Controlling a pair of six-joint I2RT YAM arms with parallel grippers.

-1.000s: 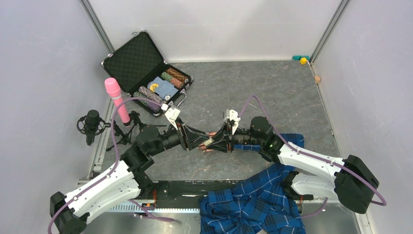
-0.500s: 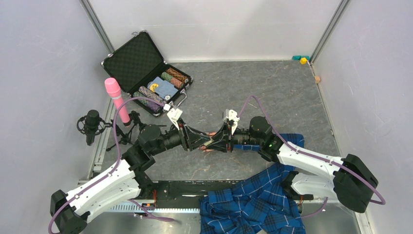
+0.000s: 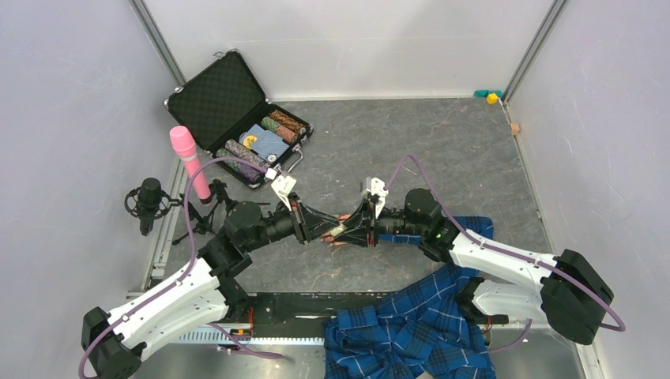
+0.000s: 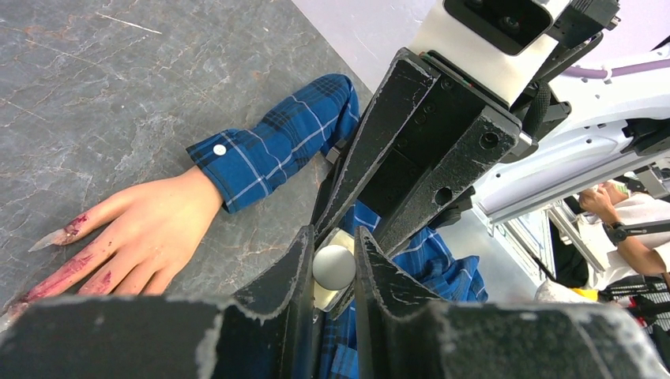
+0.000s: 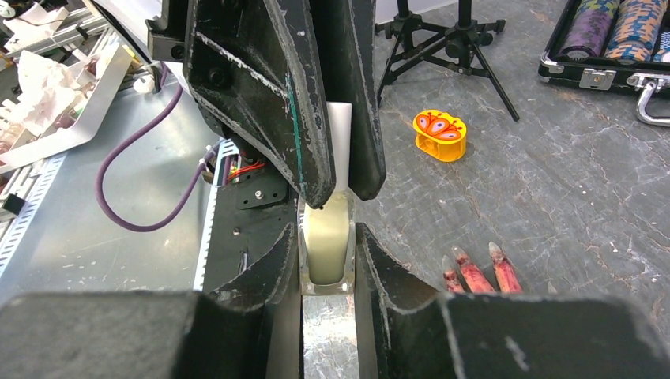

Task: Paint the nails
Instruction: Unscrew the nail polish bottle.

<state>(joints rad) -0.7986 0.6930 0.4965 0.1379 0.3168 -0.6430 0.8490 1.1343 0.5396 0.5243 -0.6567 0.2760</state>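
grey table (image 3: 442, 142) below: left gripper (image 4: 333, 260) pinches white cap (image 5: 340, 142), right gripper (image 5: 328, 237) clamps bottle (image 5: 326, 264). cap slip while unscrewing could spill onto mannequin hand (image 4: 158, 229).

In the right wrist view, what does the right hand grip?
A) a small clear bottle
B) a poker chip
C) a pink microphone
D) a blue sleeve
A: the right hand is closed on the bottle, whose white cap the left hand pinches.

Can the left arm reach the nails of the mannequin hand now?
Probably not yet: the left gripper is shut on the cap of the bottle the right gripper holds. The nails lie uncovered nearby.
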